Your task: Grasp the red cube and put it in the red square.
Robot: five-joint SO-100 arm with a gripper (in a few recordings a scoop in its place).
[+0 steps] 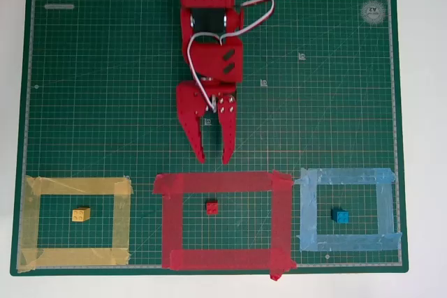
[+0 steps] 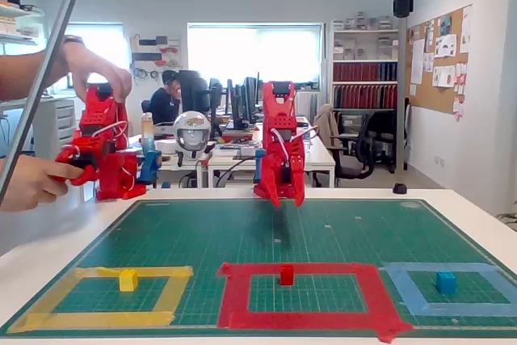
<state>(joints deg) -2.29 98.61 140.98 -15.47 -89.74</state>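
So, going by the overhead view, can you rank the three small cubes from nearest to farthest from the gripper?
Measured from the gripper in the overhead view:
1. The red cube, just below the tips, inside the red square.
2. The blue cube, lower right, in the light-blue tape frame.
3. The yellow cube, lower left, in the yellow tape frame; only slightly farther than the blue one.

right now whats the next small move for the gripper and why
Probably drawing back toward the base while closing the fingers: the red cube already sits inside the red square, and the gripper hangs empty above the mat, short of the tape.
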